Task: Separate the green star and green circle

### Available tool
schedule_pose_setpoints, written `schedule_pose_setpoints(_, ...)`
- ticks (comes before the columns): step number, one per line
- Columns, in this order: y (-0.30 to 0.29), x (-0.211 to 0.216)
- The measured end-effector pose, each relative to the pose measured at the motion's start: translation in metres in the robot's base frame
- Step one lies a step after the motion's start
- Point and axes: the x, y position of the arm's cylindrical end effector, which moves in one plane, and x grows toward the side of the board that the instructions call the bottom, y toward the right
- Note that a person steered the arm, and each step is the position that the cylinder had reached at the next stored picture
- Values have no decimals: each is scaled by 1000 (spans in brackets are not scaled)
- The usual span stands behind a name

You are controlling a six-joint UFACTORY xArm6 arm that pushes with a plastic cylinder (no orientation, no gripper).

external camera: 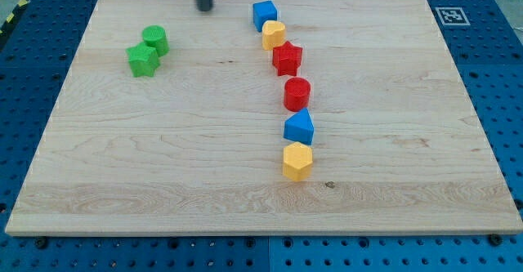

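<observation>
The green star (142,60) and the green circle (154,39) sit touching each other at the upper left of the wooden board (163,158), the circle up and to the right of the star. My tip (203,8) is at the top edge of the board, to the right of and above the green circle, apart from both green blocks.
A curved line of blocks runs down the middle: blue cube (265,15), yellow heart (274,35), red star (287,58), red cylinder (297,94), blue triangle-like block (299,128), yellow hexagon (297,161). A marker tag (450,15) lies beyond the board's top right corner.
</observation>
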Motion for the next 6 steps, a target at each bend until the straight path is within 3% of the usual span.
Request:
schedule_pose_setpoints(1, -78, 0)
schedule_pose_setpoints(2, -110, 23)
schedule_pose_setpoints(4, -103, 96)
schedule_pose_setpoints(6, -39, 125)
